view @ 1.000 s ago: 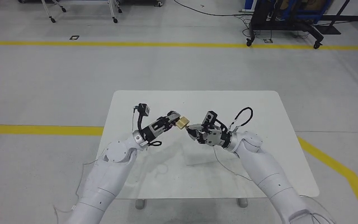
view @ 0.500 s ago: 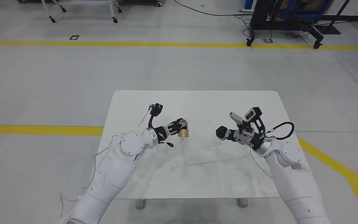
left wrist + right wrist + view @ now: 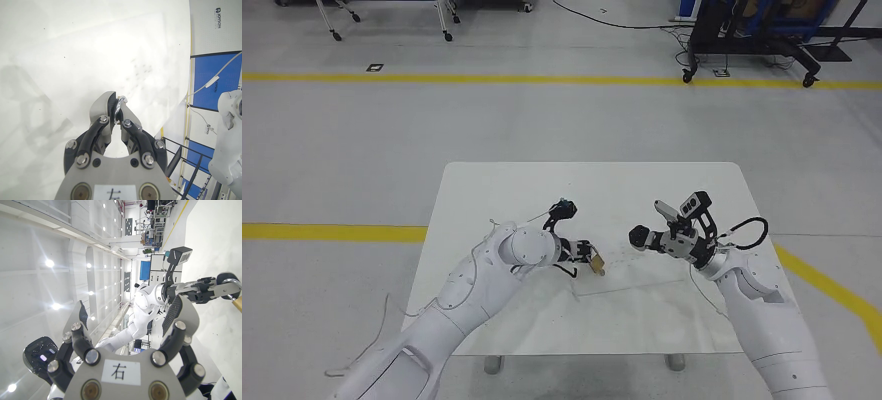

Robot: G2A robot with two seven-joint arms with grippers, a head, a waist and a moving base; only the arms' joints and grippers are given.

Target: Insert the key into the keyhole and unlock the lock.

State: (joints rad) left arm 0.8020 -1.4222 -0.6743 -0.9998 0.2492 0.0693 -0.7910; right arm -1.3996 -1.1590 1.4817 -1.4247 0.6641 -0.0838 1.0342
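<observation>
Overhead, held the padlock [image 3: 596, 263] over the table [image 3: 692, 185], about its middle, in the left gripper [image 3: 587, 258]; could swivel in so narrow a grip under a sideways push and spoil the line-up. Pointed brass body toward 4 o'clock, long axis roughly 10-to-4, right gripper [image 3: 639, 238] near at 2 o'clock, apart. Left wrist: clamped tight on the thin shackle [image 3: 119, 105] alone. Right wrist: spread wide, gripping nothing.
</observation>
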